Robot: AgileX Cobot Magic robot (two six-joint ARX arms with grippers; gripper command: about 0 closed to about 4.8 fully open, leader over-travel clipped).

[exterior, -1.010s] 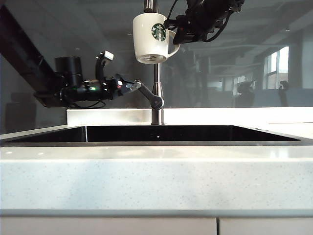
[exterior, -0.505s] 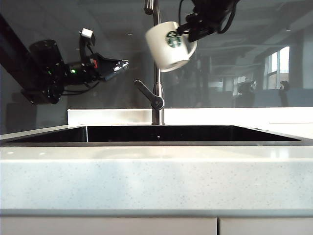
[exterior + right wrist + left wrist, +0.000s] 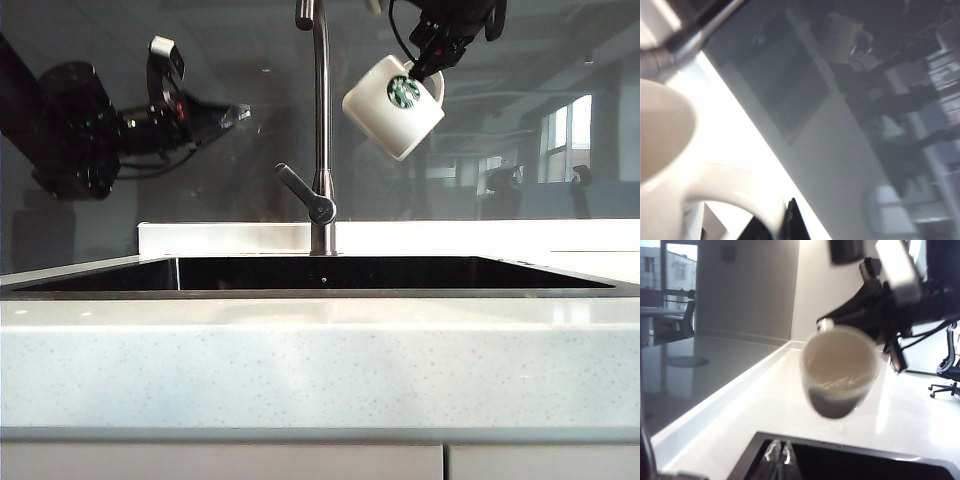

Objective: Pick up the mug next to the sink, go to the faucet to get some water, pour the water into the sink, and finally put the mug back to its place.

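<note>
The white mug [image 3: 395,105] with its green logo hangs tilted to the right of the faucet [image 3: 320,120], high above the black sink [image 3: 320,272]. My right gripper [image 3: 432,62] is shut on the mug's handle [image 3: 740,190]; one dark finger [image 3: 791,220] lies against the loop. From the left wrist view I look into the mug's mouth [image 3: 840,370]. A glinting line low inside may be water, and no stream shows. My left gripper [image 3: 235,113] is shut and empty, up and left of the faucet lever [image 3: 305,195], its tips [image 3: 779,452] pressed together.
The pale speckled countertop [image 3: 320,360] runs along the sink's front, with a white ledge [image 3: 480,236] behind it. A dark glass wall [image 3: 200,170] stands at the back and mirrors the mug [image 3: 840,37]. The faucet's tube [image 3: 700,25] passes close to the mug's rim.
My left gripper came off the faucet lever, rose up and left, and shut. My right gripper carried the mug from under the spout to the faucet's right and tilted it.
</note>
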